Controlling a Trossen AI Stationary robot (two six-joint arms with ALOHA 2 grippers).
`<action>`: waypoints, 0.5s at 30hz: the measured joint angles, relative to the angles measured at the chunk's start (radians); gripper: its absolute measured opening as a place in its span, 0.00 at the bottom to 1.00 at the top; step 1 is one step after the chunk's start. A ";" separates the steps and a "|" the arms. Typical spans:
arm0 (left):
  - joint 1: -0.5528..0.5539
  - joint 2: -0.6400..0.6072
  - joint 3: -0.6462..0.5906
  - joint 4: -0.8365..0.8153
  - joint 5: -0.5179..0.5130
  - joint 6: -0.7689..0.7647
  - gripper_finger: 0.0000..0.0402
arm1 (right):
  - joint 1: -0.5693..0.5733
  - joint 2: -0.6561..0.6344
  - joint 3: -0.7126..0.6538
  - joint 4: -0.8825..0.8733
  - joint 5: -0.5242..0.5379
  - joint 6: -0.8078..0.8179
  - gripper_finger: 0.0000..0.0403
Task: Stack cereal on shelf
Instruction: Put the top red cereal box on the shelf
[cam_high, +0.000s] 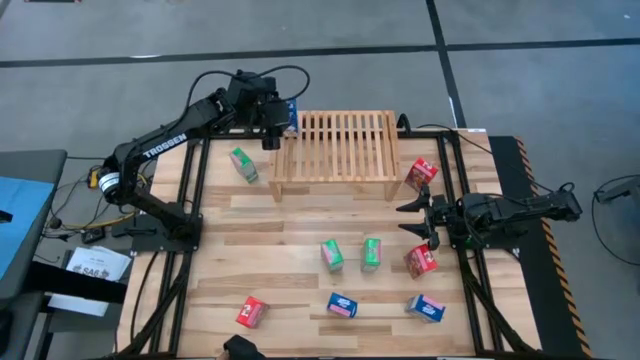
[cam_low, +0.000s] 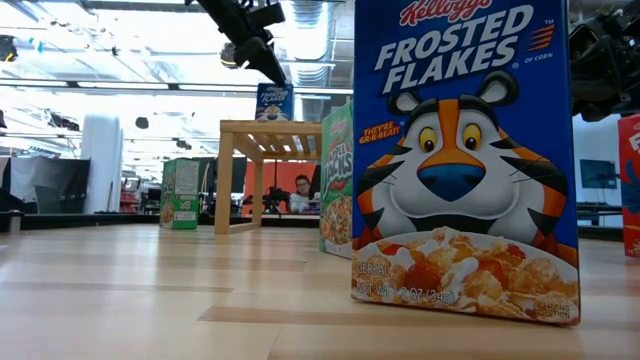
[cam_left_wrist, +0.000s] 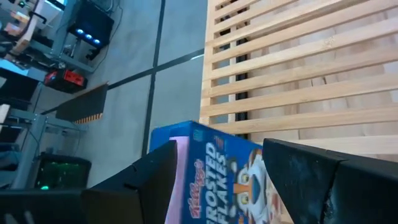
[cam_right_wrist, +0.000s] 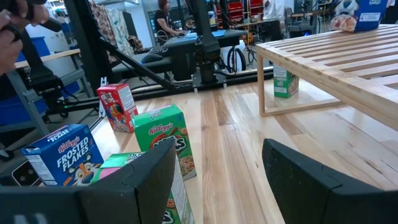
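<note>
1. The blue box (cam_left_wrist: 217, 171) between the left gripper (cam_left_wrist: 217, 186) jaws is cut off by the left wrist picture's edge; whether the jaws touch it cannot be told.
2. In the high view that gripper covers most of this box on the shelf (cam_high: 340, 145).
3. The red box (cam_low: 630, 185) in the low view is cropped at the edge.
4. A person (cam_low: 300, 193) behind the shelf is too small to make out.

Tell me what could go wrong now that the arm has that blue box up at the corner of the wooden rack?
1. The blue Frosted Flakes cardboard box sits between the left end effector's fingers at the very corner of the light slatted wooden rack; it may tip off the edge.
2. The rack's gaps between slats could leave the box standing crooked.
3. The right end effector waits close to a small red cereal box and could knock it.
</note>
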 joint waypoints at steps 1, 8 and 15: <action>0.000 0.000 0.000 0.002 -0.005 -0.002 0.57 | 0.000 0.000 0.000 0.000 0.000 0.000 0.66; 0.000 -0.002 0.000 0.012 -0.026 -0.048 0.57 | 0.000 0.000 0.000 0.000 0.000 0.000 0.66; -0.033 -0.045 0.000 0.012 -0.084 -0.068 0.57 | 0.000 0.000 0.000 0.000 0.000 0.000 0.66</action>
